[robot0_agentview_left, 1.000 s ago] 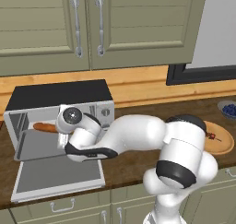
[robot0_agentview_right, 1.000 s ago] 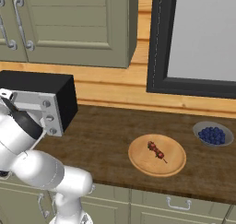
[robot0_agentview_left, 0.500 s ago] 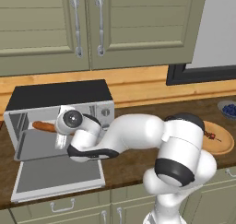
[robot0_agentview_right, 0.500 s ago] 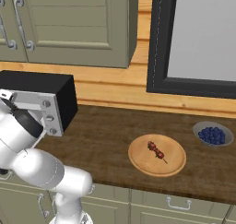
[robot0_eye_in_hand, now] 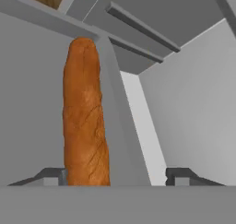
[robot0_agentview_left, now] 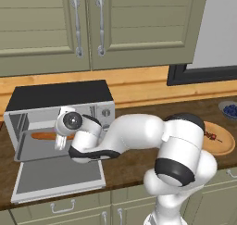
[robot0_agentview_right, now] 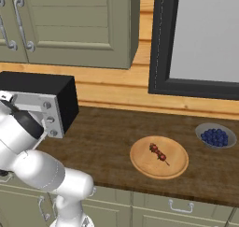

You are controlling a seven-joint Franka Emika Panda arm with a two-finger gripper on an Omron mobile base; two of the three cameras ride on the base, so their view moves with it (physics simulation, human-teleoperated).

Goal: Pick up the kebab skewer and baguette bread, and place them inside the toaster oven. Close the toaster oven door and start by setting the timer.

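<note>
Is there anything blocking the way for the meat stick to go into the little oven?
Nothing visible does. The kebab skewer lies on the wooden plate, bare counter runs to the toaster oven, and its door hangs open.

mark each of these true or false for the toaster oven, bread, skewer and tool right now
1. The long orange-brown baguette bread lies inside the silver-fronted toaster oven. True.
2. The silver-framed toaster oven door is shut. False: it hangs open, folded down.
3. The chunk-studded kebab skewer rests on the round wooden plate. True.
4. The tool is clamped on the bread. False: its fingers stand apart, bread beside one.
5. The grey bowl holds oranges. False: small blue berries.
</note>
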